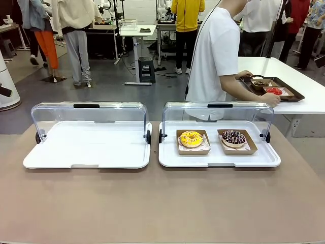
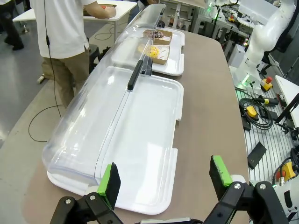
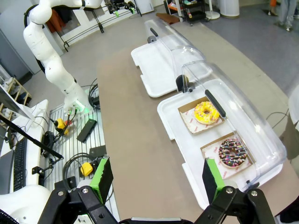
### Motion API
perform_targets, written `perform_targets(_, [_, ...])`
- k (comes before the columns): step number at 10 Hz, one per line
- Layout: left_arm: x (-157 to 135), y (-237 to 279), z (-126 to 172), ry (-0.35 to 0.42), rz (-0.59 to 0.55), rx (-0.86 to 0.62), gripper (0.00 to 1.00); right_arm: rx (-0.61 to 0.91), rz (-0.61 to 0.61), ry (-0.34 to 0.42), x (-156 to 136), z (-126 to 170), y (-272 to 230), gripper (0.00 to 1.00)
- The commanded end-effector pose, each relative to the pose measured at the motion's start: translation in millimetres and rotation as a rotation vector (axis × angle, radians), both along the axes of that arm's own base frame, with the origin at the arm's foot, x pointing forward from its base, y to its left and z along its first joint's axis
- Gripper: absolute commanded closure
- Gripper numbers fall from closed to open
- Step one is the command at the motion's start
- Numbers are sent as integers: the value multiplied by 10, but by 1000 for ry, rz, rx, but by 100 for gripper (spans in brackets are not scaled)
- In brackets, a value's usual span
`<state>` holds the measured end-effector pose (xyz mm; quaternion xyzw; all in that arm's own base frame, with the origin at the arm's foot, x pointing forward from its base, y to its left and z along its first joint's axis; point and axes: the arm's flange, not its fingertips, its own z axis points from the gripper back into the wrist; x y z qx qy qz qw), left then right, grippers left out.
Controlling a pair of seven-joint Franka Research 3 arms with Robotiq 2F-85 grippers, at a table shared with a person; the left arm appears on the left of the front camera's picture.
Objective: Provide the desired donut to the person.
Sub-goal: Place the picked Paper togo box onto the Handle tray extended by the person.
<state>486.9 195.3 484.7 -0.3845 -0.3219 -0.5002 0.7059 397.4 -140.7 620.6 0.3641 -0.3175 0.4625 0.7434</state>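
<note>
Bright, even overhead light, soft shadows, sharp focus; wrist views bend at edges.

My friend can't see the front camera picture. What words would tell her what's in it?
Two white trays with open clear lids sit on a brown table; the right tray holds a yellow donut and a chocolate sprinkled donut in cardboard boxes, the left tray none. Behind, a person in a white shirt faces away.

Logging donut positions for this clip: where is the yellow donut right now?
In the front view, the yellow donut sits in its cardboard box on the right-hand white tray, left of the chocolate donut.
</note>
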Motion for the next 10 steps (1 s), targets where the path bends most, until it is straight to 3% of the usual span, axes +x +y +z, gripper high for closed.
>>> perform_targets(1, [-18, 9, -7, -18, -7, 0, 0, 8, 8, -4, 0, 0, 14, 0])
perform_targets(10, [-18, 9, -7, -18, -7, 0, 0, 8, 8, -4, 0, 0, 14, 0])
